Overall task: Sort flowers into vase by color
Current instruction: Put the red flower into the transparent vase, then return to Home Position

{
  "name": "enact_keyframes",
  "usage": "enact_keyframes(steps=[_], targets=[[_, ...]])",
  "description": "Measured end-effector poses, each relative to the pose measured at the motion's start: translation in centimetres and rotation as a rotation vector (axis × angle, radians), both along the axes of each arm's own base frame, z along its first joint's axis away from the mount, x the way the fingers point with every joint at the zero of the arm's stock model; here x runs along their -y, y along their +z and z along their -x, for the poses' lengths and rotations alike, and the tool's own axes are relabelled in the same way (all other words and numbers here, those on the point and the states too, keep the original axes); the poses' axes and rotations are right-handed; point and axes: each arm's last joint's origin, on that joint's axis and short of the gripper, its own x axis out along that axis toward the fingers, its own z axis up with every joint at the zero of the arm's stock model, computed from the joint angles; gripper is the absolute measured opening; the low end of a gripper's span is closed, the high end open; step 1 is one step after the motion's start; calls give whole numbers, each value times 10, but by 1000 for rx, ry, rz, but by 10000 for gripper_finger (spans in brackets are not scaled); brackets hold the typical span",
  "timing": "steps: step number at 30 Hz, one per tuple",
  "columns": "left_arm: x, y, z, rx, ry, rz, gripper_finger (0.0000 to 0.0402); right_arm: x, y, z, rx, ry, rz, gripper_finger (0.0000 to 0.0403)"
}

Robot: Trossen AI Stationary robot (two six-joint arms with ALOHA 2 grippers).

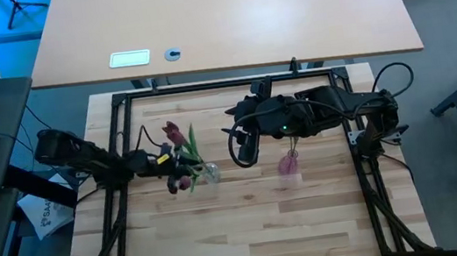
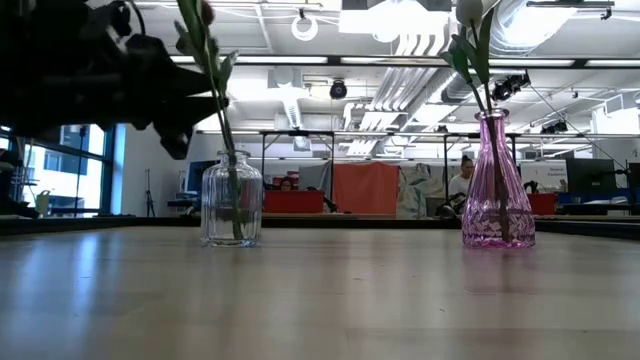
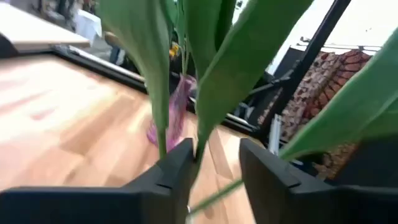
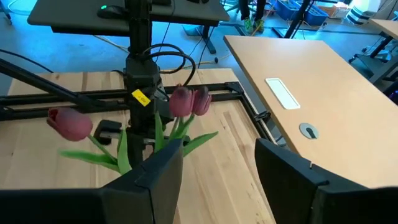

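A clear glass vase (image 1: 206, 173) (image 2: 232, 200) stands left of centre with dark red tulips (image 1: 174, 133) (image 4: 180, 102) in it, their stems (image 2: 215, 90) leaning out over its mouth. My left gripper (image 1: 171, 162) (image 3: 214, 155) is open at these stems, one finger on either side. A pink vase (image 1: 288, 164) (image 2: 497, 195) stands to the right and holds white tulips (image 2: 470, 40), upright in its neck. My right gripper (image 1: 245, 150) (image 4: 217, 155) is open and empty, between the two vases and above the table. My left gripper has the red tulips' stems and leaves between its spread fingers, coming level from the table's left. One green stem (image 3: 198, 146) lies along the inner side of one finger (image 3: 180, 168). I cannot tell whether it touches. The stems stand in the clear vase.
A black frame (image 1: 205, 87) runs around the wooden table top. A second, lighter table (image 1: 222, 14) lies beyond the far edge. The near half of the table (image 1: 252, 240) is bare wood.
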Motion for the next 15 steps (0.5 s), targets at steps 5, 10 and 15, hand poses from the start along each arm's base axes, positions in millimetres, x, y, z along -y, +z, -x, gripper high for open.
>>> enact_keyframes(steps=[5, 10, 15], targets=[[1, -3, 15, -14, -51, 70, 171, 0, 0, 0, -3, 4, 5, 197], [4, 0, 17, -27, -193, 123, 205, 0, 0, 0, -2, 5, 5, 197], [8, 8, 21, 4, -320, 151, 211, 0, 0, 0, -2, 5, 5, 197]])
